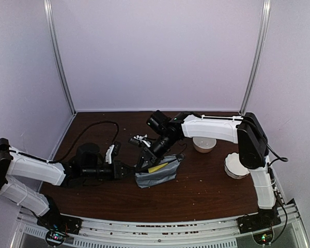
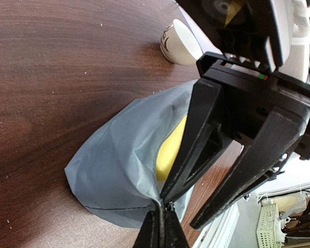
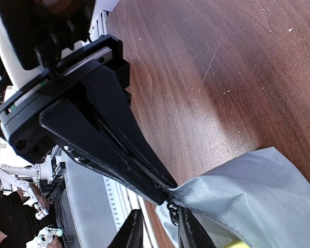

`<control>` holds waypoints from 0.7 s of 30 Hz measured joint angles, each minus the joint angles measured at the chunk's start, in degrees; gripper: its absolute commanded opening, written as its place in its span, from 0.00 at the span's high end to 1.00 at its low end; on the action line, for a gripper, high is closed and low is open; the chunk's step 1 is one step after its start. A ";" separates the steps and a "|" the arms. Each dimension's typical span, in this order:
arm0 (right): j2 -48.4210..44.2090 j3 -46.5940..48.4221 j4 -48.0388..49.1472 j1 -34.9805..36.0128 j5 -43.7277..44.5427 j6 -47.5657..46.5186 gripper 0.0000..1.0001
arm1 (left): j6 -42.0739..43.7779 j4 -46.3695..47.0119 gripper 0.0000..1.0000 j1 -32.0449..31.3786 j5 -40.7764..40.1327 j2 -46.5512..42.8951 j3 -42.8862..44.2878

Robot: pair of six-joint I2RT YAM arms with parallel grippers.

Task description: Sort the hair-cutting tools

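While left fingers [image 2: 153, 230] pinch pouch [image 2: 119, 170] edge, right fingers [image 2: 200, 135] straddle it, bowls [image 1: 204, 145] apart.

No tool I can spot lying loose on the table [image 1: 206, 191].

Tabletop [image 1: 206, 196]: dark brown wood grain, lightly speckled, with pale glare in the right wrist view. Back wall [image 1: 160, 51] at 12 o'clock and side walls [image 1: 15, 77] at 9 and 3 o'clock: plain pale lilac. Metal poles [image 1: 60, 57] stand at 11 and 1 o'clock. A slotted rail [image 1: 160, 239] runs along 6 o'clock.
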 measured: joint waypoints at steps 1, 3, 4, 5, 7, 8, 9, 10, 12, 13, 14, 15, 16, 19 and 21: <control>0.07 0.00 -0.11 0.07 0.39 -0.39 0.74 | 0.00 0.00 1.00 0.00 0.00 0.00 -0.04; 0.20 0.00 -0.61 0.15 1.05 -1.05 0.74 | 0.00 0.00 1.00 0.00 -0.04 0.00 -0.17; 0.22 0.00 -0.90 0.20 1.38 -1.33 0.74 | 0.00 0.02 1.00 0.00 -0.04 0.00 -0.22; 0.22 0.00 -1.16 0.24 1.81 -1.55 0.74 | 0.00 0.02 1.00 0.00 -0.07 0.00 -0.24; 0.22 0.00 -1.49 0.26 2.47 -2.03 0.74 | 0.02 0.02 1.00 0.00 -0.07 0.00 -0.26; 0.22 0.00 -1.66 0.28 2.71 -2.27 0.74 | 0.02 0.02 1.00 0.00 -0.07 0.00 -0.26; 0.22 0.00 -1.81 0.28 2.93 -2.43 0.74 | 0.02 0.02 1.00 0.00 -0.07 0.00 -0.26; 0.22 0.00 -1.92 0.28 3.10 -2.60 0.74 | 0.02 0.02 1.00 0.00 -0.07 0.00 -0.26; 0.22 0.00 -2.19 0.31 3.48 -2.80 0.75 | 0.02 0.02 1.00 0.00 -0.07 0.00 -0.26; 0.22 0.00 -2.25 0.35 3.63 -2.86 0.76 | 0.02 0.02 1.00 0.00 -0.07 0.00 -0.26; 0.22 0.00 -2.29 0.42 3.80 -2.93 0.78 | 0.02 0.02 1.00 0.00 -0.07 0.00 -0.26; 0.22 0.00 -2.36 0.48 3.91 -3.06 0.80 | 0.02 0.02 1.00 0.00 -0.07 0.00 -0.26; 0.22 0.00 -2.40 0.52 4.00 -3.30 0.82 | 0.04 0.02 1.00 0.00 -0.04 0.00 -0.26; 0.24 0.02 -2.58 0.72 4.22 -3.91 0.88 | 0.04 0.02 1.00 0.00 -0.04 0.00 -0.26; 0.31 0.17 -2.69 0.83 4.46 -4.22 0.91 | 0.04 0.02 1.00 0.00 -0.04 0.00 -0.26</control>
